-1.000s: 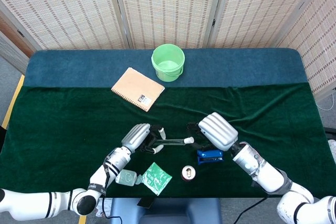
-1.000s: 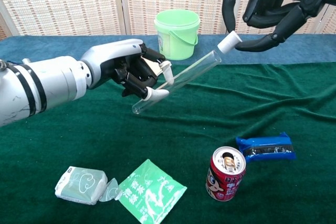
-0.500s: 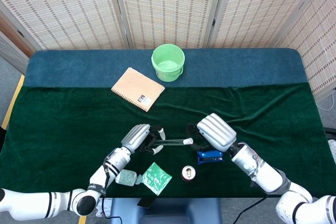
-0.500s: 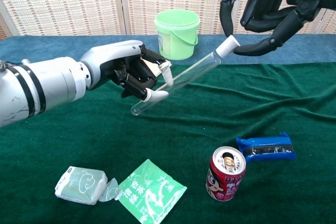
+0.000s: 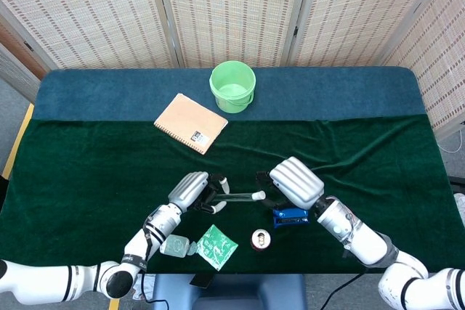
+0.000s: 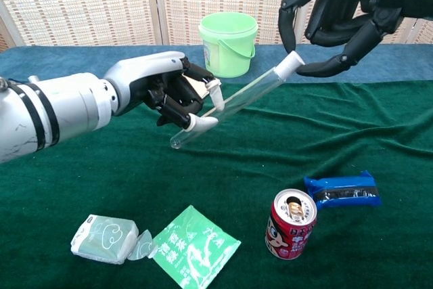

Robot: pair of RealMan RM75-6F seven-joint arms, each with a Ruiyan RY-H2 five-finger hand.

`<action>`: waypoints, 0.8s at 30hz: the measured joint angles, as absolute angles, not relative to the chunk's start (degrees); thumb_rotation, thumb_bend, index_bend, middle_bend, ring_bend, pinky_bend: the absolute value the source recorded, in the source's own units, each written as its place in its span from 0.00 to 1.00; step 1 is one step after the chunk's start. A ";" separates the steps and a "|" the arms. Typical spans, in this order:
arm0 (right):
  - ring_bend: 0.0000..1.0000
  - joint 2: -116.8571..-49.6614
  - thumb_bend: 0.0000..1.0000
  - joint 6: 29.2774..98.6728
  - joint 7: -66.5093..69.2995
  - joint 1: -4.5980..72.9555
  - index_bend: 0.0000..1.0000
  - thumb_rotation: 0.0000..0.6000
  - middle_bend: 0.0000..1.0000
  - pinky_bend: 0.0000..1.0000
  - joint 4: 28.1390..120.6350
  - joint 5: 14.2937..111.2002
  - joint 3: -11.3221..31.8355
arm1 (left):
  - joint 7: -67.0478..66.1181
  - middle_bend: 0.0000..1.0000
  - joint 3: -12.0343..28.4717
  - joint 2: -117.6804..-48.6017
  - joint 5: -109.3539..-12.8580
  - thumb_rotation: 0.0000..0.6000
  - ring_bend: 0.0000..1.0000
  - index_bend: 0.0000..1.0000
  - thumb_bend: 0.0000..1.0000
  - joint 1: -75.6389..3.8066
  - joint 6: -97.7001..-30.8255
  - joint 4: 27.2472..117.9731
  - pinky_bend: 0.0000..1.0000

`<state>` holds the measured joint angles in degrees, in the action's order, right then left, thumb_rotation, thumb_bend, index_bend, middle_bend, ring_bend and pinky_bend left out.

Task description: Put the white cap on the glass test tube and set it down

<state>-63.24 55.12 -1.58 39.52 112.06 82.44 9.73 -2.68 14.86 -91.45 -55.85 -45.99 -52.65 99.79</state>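
The left hand (image 6: 166,89) grasps the glass test tube (image 6: 230,104) near its closed lower end, fingers wrapped round it, holding it in the air and tilted so the open end rises away from the palm toward the right hand (image 6: 338,21). The white cap (image 6: 289,65) sits on that upper end of the tube, and the right hand's dark fingers (image 6: 328,67) curl around it from above and below; one fingertip lies right against the cap, though whether the hand actually pinches it I cannot tell. From the head view the two hands (image 5: 190,190) (image 5: 296,183) face each other with the tube (image 5: 236,195) spanning the gap between them.

Below the right hand, on the green tabletop (image 6: 379,126), lie a blue packet (image 6: 342,191) and, just beside it toward the left hand, an upright opened red can (image 6: 291,224). Beneath the left hand are a green sachet (image 6: 196,246) and a pale wrapped pack (image 6: 108,238). Beyond both hands stands a green bucket (image 6: 229,42), with a tan notebook (image 5: 190,123) near it.
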 measured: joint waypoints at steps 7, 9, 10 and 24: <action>1.00 -63.69 0.56 54.89 -3.14 40.08 0.76 1.00 0.95 1.00 111.85 81.66 9.90 | -3.75 0.90 14.73 -91.35 -54.99 1.00 0.81 0.66 0.47 -46.31 -52.84 100.02 0.82; 1.00 -63.93 0.56 54.86 -3.80 40.24 0.76 1.00 0.95 1.00 111.79 81.46 9.90 | -4.21 0.90 14.71 -91.32 -54.64 1.00 0.81 0.66 0.47 -46.44 -52.93 100.08 0.82; 1.00 -64.05 0.56 54.85 -4.09 40.31 0.76 1.00 0.95 1.00 111.75 81.39 9.89 | -4.43 0.90 14.70 -91.30 -54.47 1.00 0.81 0.66 0.47 -46.51 -52.96 100.11 0.82; 1.00 -67.20 0.56 54.93 -8.95 41.54 0.76 1.00 0.95 1.00 110.28 79.22 9.93 | -6.44 0.90 14.99 -90.52 -51.10 1.00 0.81 0.67 0.47 -47.71 -52.70 101.17 0.82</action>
<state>-67.20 54.93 -8.95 41.54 110.28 79.22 9.93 -6.44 14.99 -90.52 -51.10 -47.71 -52.70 101.17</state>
